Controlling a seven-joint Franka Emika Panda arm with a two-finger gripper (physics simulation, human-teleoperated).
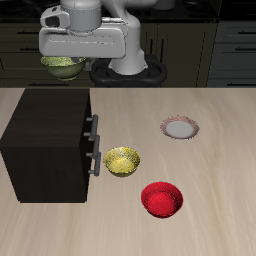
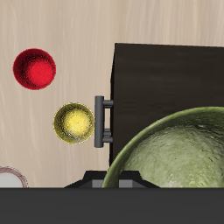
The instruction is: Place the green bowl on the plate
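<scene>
Counting three bowls (image 1: 62, 67) (image 1: 122, 160) (image 1: 162, 199); one plate (image 1: 180, 127)

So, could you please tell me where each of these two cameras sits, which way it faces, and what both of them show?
Exterior view: in front of and above the table, facing the robot's base at the back; shows the white arm and gripper holding the olive-green bowl high above the dark cabinet.
Wrist view: on the gripper, looking straight down; a dark part of the gripper shows, with the green bowl close up.
Shared: green bowl, cabinet, bright yellow bowl, red bowl, scalloped plate.
</scene>
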